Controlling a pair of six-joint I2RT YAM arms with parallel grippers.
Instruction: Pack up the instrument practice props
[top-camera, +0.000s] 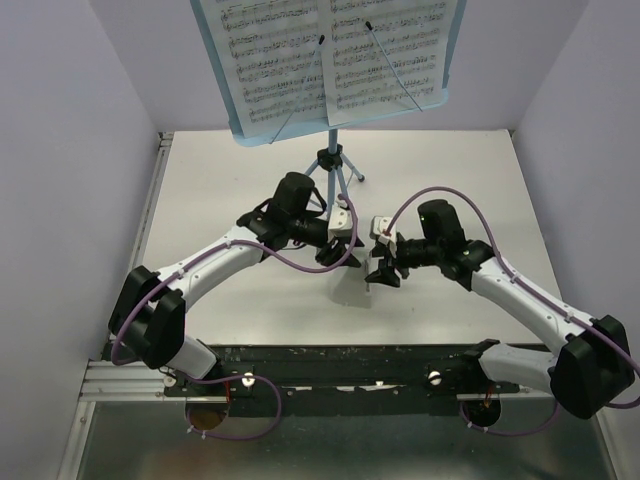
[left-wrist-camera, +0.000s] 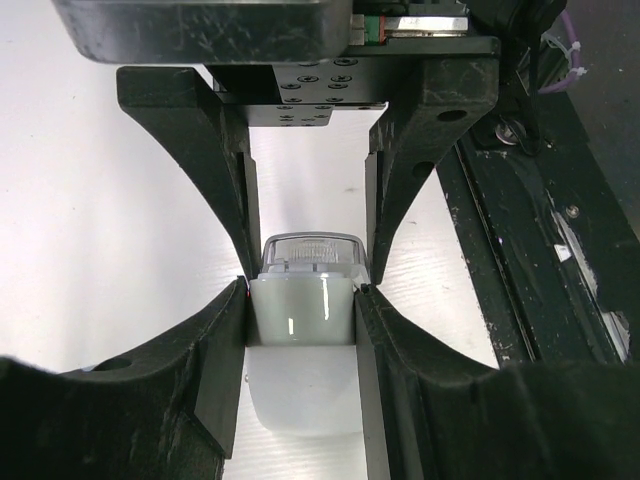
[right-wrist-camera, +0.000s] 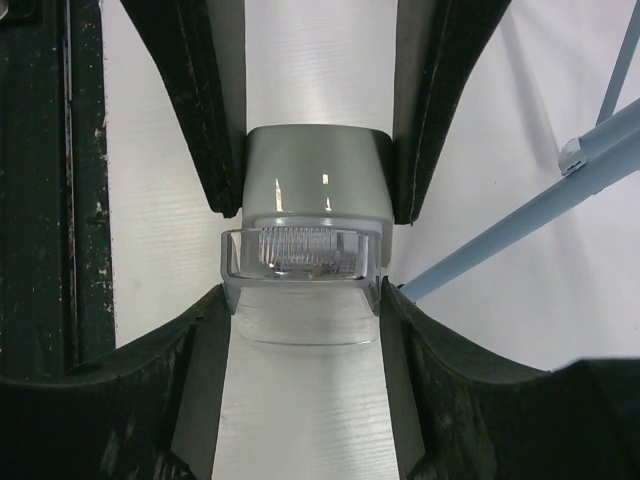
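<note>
The light-blue music stand stands at the back of the table, and its tray holds two sheet-music pages under thin wire holders. My left gripper and right gripper meet tip to tip in front of the stand. Both are shut on one small white block with a clear ribbed cap. The left holds the white body and the right holds the cap end. Two blue stand legs show in the right wrist view.
A black rail runs along the table's near edge and also shows in the left wrist view and the right wrist view. Lilac walls close in the left, right and back. A grey shadow lies on the table under the grippers.
</note>
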